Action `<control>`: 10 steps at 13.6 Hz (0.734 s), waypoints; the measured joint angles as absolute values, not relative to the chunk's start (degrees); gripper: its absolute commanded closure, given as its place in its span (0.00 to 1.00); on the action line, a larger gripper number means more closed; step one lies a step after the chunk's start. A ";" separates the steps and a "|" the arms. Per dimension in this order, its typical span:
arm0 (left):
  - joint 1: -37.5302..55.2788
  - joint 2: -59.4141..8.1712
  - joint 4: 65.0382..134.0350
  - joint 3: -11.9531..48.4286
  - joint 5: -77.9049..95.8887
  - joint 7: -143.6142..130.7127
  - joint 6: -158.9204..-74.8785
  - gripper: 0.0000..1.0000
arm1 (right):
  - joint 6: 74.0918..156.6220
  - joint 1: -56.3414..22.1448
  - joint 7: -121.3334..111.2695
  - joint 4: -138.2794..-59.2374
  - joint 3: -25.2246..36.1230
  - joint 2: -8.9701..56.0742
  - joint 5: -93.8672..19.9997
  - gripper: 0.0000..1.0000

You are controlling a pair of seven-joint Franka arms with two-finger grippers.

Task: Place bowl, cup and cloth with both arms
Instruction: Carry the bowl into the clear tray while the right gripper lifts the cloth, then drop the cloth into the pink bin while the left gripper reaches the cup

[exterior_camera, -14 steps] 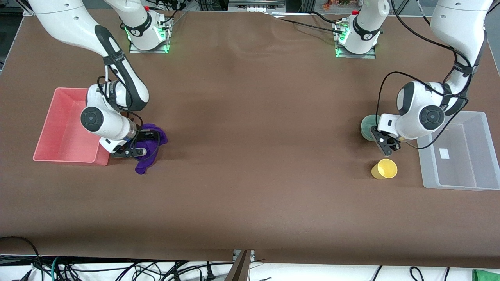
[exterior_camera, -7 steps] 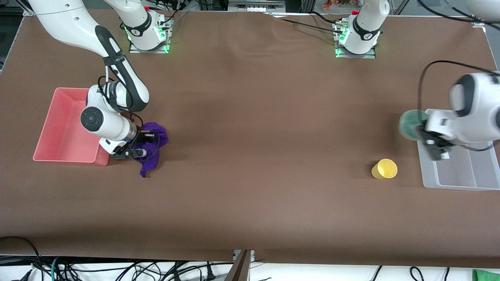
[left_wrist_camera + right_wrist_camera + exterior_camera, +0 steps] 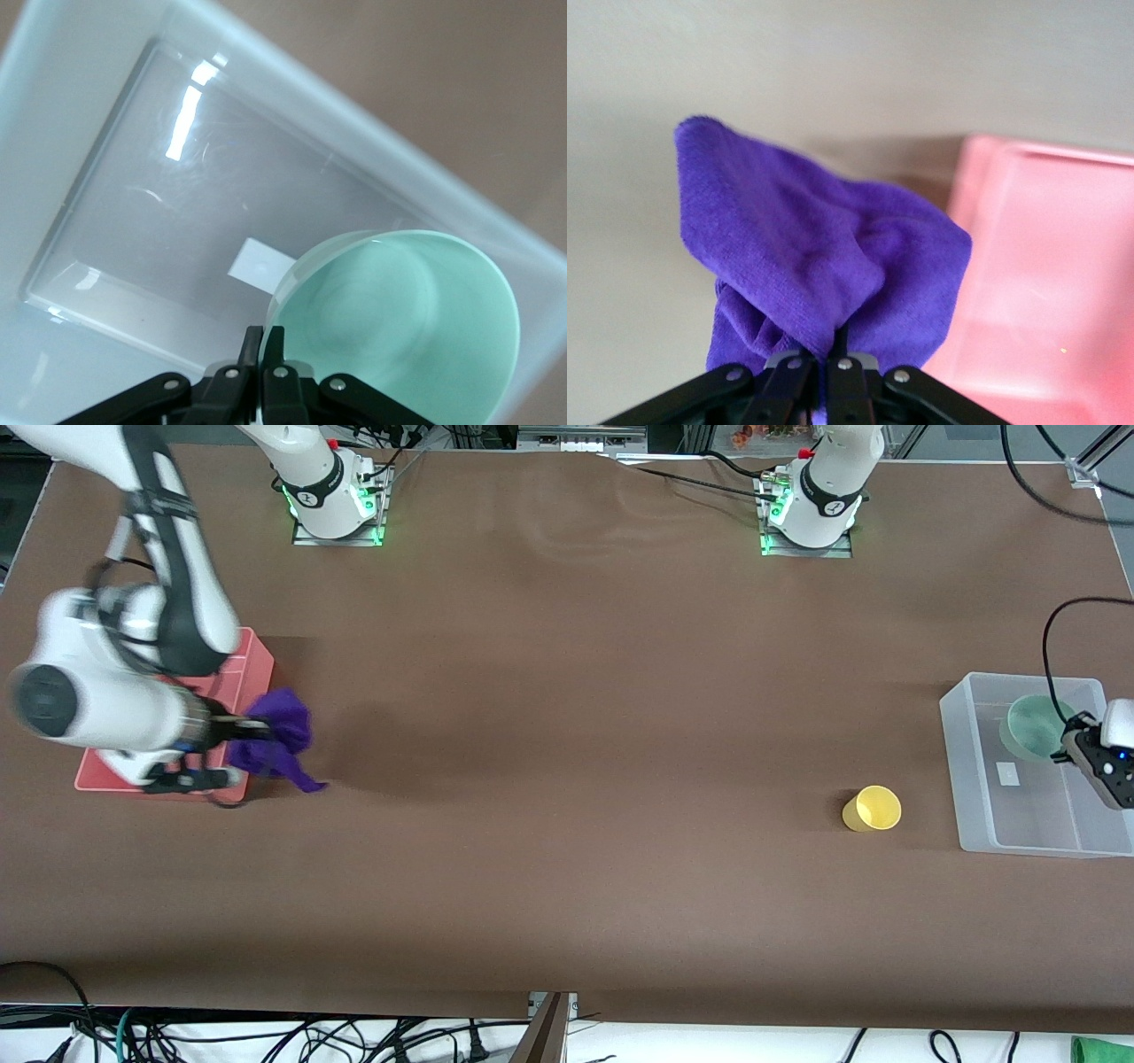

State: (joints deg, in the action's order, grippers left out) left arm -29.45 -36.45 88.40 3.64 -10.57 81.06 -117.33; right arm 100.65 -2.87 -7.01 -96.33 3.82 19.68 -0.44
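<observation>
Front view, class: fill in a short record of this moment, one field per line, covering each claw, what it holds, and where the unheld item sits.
left claw: shut on the bowl's rim, over the clear bin
bowl: mint green, held tilted above the clear bin
right claw: shut on the cloth, at the edge of the pink bin
cloth: purple, hanging from the claw
cup: yellow, on the table beside the clear bin, unheld

The purple cloth [image 3: 276,742] hangs bunched in the air over the table — pinched at its folds. The mint-green bowl [image 3: 1035,726] is held tilted over a clear bin, while the yellow cup [image 3: 873,809] stands upright on the table nearby
</observation>
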 measured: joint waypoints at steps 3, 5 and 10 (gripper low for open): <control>-29.81 -42.06 87.16 3.82 -10.57 81.13 -121.00 0.00 | 97.47 -2.19 -18.51 -94.47 12.39 19.80 -0.19 1.00; -29.80 -42.40 86.20 3.97 -10.57 81.14 -121.16 0.00 | 97.44 -1.51 -23.42 -94.70 17.07 20.65 -0.18 1.00; -28.63 -34.00 82.91 9.27 -10.53 76.23 -111.23 0.00 | 100.23 -1.30 -24.88 -100.82 21.37 22.15 0.23 1.00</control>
